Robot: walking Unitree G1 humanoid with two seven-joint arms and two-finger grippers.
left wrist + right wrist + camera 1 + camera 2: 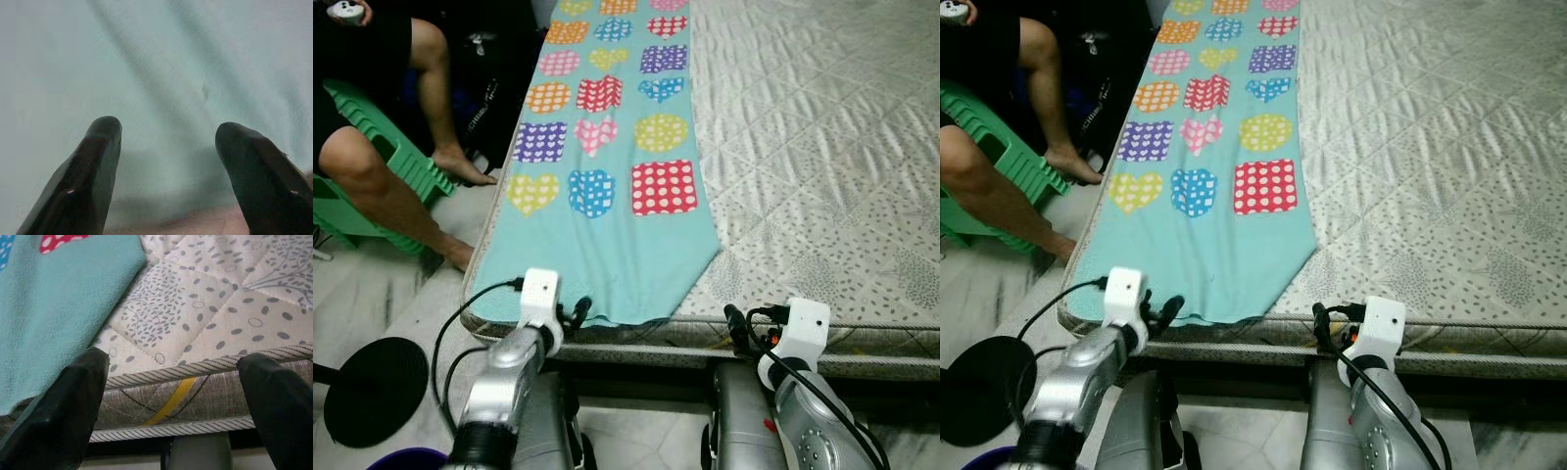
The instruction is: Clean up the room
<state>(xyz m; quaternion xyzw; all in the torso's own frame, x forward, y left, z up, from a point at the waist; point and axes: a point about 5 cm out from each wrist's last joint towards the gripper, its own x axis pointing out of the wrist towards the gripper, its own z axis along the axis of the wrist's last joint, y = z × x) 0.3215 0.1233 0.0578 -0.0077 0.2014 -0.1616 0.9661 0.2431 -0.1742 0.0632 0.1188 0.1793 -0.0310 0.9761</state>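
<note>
- Sitting at far left: a person (382, 147) on a green stool (386, 166), beside the bed.
- Lying along the mattress (822, 147): the teal blanket (607, 235), hem reaching the near edge.
- Poising at that hem: left gripper (576, 313), jaws spread wide, released, holding nothing; likely starting the fold, so closing on the corner comes next.
- Facing the mattress edge: right gripper (176, 396), jaws released, empty.

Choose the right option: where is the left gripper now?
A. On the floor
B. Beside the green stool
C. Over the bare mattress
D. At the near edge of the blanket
D: the left gripper is open at the near edge of the blanket, and the left wrist view shows teal fabric between its fingers.
</note>
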